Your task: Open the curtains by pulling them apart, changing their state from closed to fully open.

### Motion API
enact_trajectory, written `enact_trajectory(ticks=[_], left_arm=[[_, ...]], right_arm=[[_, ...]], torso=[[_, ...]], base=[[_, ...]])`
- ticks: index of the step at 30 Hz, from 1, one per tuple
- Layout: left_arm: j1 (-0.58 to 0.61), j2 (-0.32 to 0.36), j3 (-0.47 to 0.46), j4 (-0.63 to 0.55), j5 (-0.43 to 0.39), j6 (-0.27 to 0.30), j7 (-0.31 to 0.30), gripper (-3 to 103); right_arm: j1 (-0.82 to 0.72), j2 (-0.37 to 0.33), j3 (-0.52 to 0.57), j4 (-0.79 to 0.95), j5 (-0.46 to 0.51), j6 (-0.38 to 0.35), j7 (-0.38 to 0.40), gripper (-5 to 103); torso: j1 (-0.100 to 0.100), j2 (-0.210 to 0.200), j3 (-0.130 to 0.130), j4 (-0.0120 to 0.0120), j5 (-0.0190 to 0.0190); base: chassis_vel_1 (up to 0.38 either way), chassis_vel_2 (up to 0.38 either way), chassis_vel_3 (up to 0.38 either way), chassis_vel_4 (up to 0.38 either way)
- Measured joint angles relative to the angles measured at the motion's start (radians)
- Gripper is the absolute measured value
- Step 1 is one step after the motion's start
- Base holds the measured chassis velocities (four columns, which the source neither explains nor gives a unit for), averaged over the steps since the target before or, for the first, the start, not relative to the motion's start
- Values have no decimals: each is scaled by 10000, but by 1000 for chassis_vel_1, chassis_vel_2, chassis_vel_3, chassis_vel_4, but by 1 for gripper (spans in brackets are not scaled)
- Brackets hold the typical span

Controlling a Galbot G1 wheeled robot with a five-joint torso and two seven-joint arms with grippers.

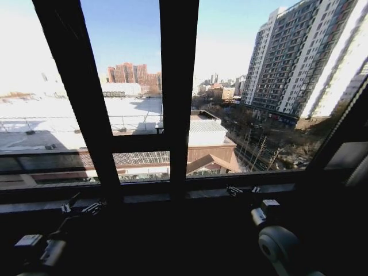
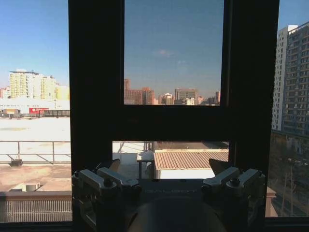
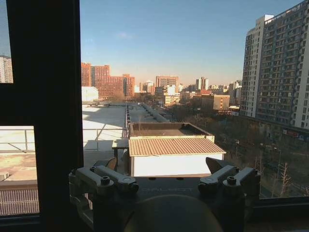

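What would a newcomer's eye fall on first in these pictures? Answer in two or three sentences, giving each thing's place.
First come the dark window frame bars, rising up the middle of the head view against bright sky and city. Next is the tall grey apartment tower outside on the right. Low in the shadow by the sill, the left pincer and the right pincer both point at the glass, fingers apart, holding nothing.

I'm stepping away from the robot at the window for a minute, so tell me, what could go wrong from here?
1. The left gripper and the right gripper sit low, close to the window sill, fingers open and holding nothing. A forward move could knock the sill or the glass.
2. The dark window frame stands right ahead, so an arm sweeping sideways might strike its bars.
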Motion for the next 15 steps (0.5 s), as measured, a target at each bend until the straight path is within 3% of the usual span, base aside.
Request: enact_trajectory(ticks=[7,11,15], left_arm=[[18,0,-17,-50,1,-21,4,100],[24,-8,10,-55,3,-34,5,100],[27,-7,22,-54,17,-45,5,100]], right_arm=[[-73,-2,38,82,-34,64,-1,100],[-129,-2,54,92,-116,71,-11,100],[-181,15,72,90,-277,159,-44,100]], torso=[[5,-2,2,1,6],[4,-1,1,0,5],[5,-2,1,0,-5]], base=[[11,-340,3,367],[207,-294,-141,297],[335,-292,-323,287]])
